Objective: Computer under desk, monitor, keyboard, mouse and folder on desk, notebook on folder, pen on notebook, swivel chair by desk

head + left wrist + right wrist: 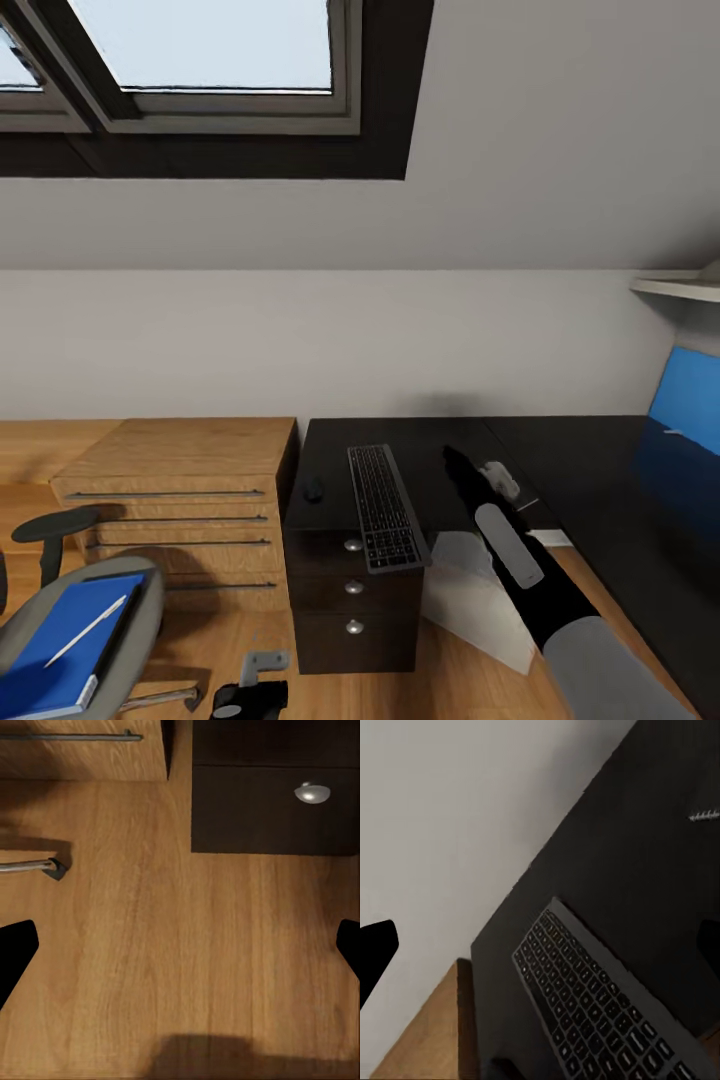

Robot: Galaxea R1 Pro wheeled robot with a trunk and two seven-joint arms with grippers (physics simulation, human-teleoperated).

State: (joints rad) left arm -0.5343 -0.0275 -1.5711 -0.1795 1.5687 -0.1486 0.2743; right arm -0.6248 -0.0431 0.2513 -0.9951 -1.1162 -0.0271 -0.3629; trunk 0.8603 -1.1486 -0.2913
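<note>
The flat dark-keyed keyboard [385,508] overhangs the front edge of the glossy black desk [590,470]. The right gripper [544,941], fingers spread, should push it fully on.

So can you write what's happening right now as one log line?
keyboard and mouse on desk | folder on swivel chair | right gripper open above keyboard

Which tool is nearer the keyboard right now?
Right. The right tool hangs over the desk just beside the keyboard, open, not touching it. The left tool is down near the floor in front of the drawer unit, well below the desktop, also open.
</note>
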